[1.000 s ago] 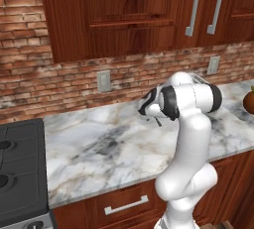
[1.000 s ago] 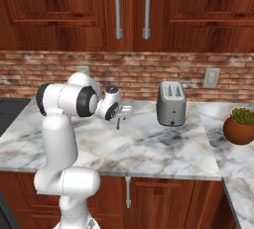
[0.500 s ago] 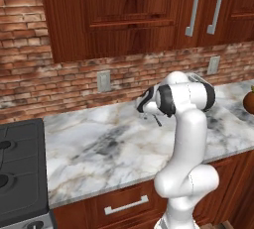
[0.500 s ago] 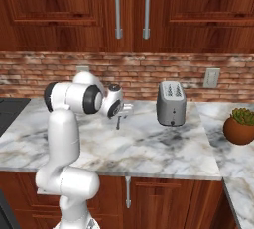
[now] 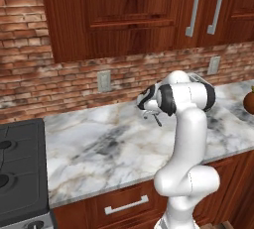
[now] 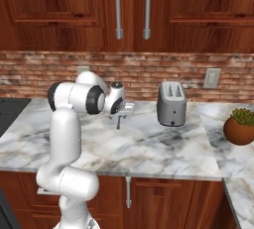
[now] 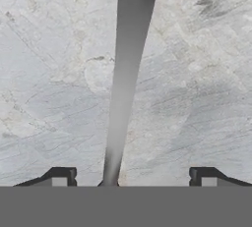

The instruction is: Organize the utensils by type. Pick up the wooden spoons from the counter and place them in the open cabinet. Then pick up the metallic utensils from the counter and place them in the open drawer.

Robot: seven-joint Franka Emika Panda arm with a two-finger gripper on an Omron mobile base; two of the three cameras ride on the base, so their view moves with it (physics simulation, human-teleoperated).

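White-grey veined marble table (image 7: 197,73), thin dark grey metal spoon handle (image 7: 129,73) running between the jaws, jaws spread apart, not clamped on it.

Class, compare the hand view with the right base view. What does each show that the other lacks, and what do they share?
Hand view: a close look at a dark grey handle, tapering, running between the wide-apart fingertips.
Right base view: a silver toaster, a potted plant, the brick wall and the wooden cabinets.
Both: the marble counter and the gripper above it.
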